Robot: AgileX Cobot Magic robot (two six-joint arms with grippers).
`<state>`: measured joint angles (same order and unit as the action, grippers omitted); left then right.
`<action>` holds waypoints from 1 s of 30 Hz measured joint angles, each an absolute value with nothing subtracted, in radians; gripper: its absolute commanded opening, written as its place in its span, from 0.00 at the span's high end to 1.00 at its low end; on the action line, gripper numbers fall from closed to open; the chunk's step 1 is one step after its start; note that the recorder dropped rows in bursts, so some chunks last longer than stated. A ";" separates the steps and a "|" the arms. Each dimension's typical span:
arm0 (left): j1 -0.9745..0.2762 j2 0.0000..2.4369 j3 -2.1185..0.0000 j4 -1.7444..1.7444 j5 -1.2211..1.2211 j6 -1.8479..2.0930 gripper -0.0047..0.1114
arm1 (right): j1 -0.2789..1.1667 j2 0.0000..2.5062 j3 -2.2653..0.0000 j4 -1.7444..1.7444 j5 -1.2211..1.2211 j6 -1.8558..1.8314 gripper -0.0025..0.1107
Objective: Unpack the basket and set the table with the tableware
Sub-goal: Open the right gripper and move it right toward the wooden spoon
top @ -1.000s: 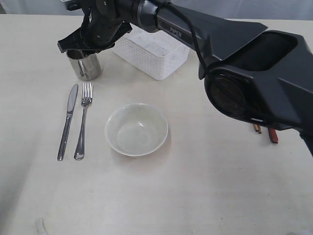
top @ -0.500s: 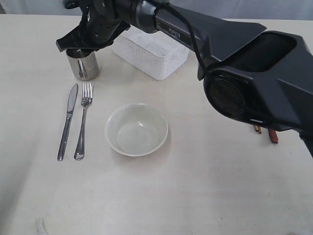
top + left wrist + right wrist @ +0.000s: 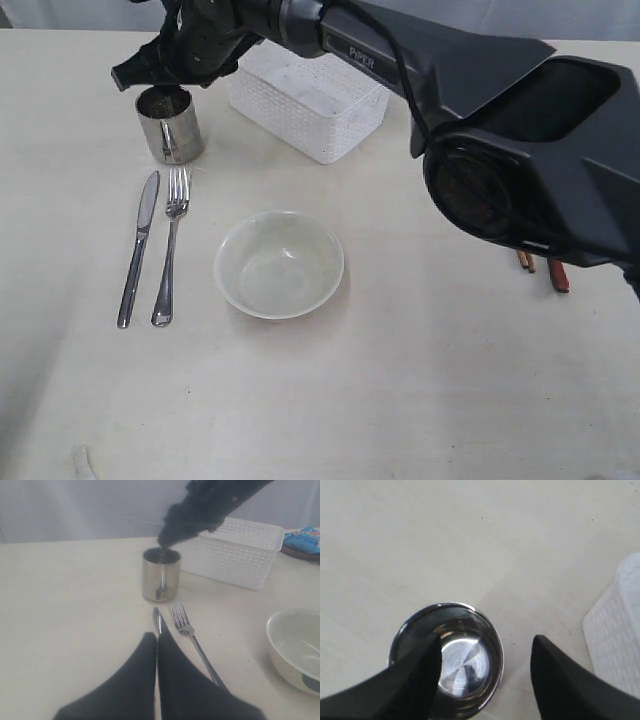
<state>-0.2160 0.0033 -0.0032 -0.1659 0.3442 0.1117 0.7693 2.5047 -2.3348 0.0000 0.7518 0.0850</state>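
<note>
exterior view, left to right: knife (image 3: pixel 137 250) and fork (image 3: pixel 170 250) lie on the worktop (image 3: pixel 400 380) near the right gripper (image 3: pixel 485 647); that gripper, jaws spread and released, hovers just above the upright steel cup (image 3: pixel 170 128); white basket (image 3: pixel 305 100) sits just beside it.

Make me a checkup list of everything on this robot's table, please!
Surface: cream table, nothing spilled.
Job's things: steel cup upright; knife beside fork; bowl empty; white basket behind; chopsticks and wooden spoon ends peek from under right arm.
Clutter: blue crisp packet on brown plate.
Grippers: right gripper fingers open above cup; left gripper fingers shut, empty.
Cables: black cable along right arm.
Surroundings: pale wall.
</note>
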 measured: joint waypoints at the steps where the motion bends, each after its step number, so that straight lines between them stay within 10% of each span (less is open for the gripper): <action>1: -0.216 0.003 -0.003 -0.166 0.344 0.112 0.96 | 0.769 2.490 -2.335 0.000 0.752 0.085 0.52; 17: -0.216 0.003 -0.003 -0.166 0.344 0.112 0.96 | 0.770 2.304 -2.316 -0.065 1.117 0.085 0.53; 30: -0.216 0.003 -0.003 -0.166 0.344 0.112 0.96 | 0.608 1.847 -1.576 -0.062 0.783 0.077 0.92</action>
